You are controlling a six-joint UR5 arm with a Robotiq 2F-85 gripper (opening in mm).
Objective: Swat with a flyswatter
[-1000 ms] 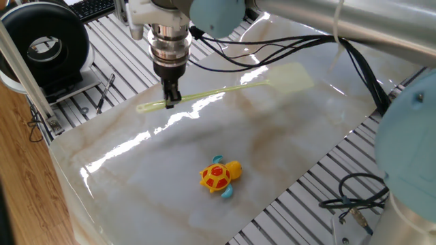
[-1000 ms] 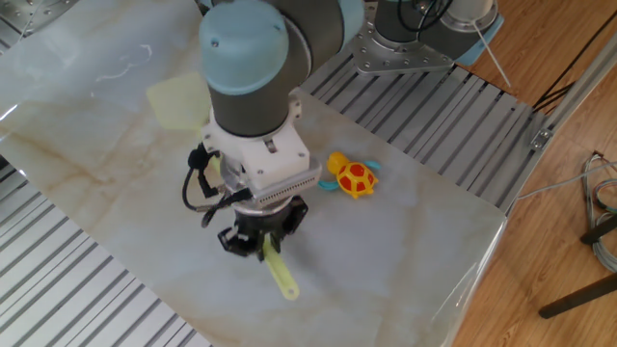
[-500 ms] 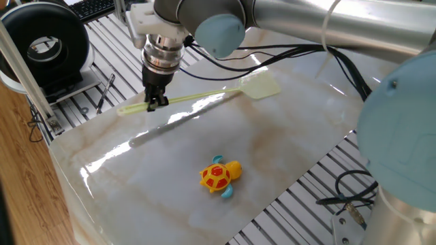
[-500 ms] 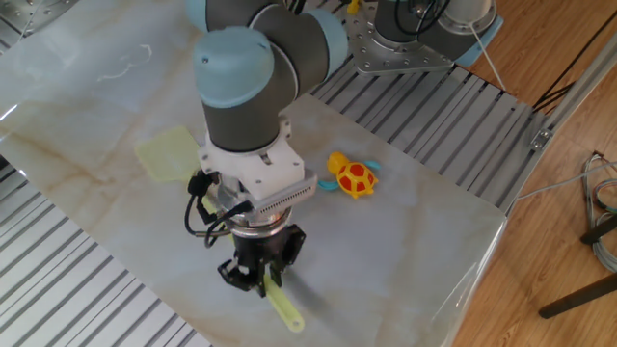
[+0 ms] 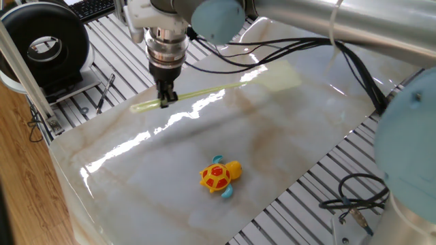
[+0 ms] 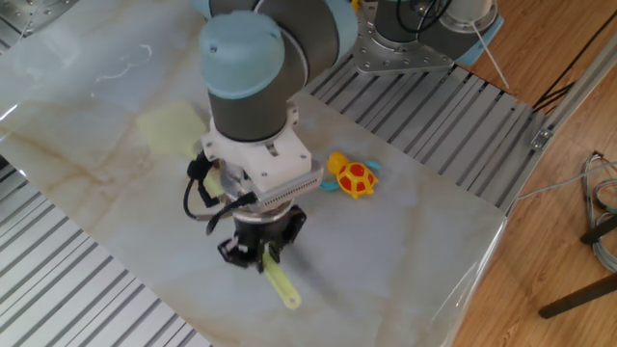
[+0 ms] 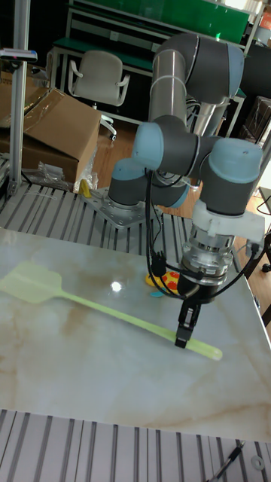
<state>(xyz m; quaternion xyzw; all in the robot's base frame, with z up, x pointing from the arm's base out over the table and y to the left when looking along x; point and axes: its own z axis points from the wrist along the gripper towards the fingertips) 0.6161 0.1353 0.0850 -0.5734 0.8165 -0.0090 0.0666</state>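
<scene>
The pale yellow-green flyswatter stretches across the marble table, its mesh head toward the far right and its handle end sticking out to the left. In the tall fixed view the flyswatter runs from its head at left to the handle end at right. My gripper points straight down and is shut on the handle near its end. It also shows as the gripper and the gripper in the other views. An orange-and-yellow toy turtle sits nearer the table's front, apart from the flyswatter.
A black round device stands on the slatted metal frame at the far left, with cables beside it. The arm's base is bolted at the table's far side. Cardboard boxes and a chair stand behind the table.
The gripper has shifted the flyswatter slightly. The turtle has not moved.
</scene>
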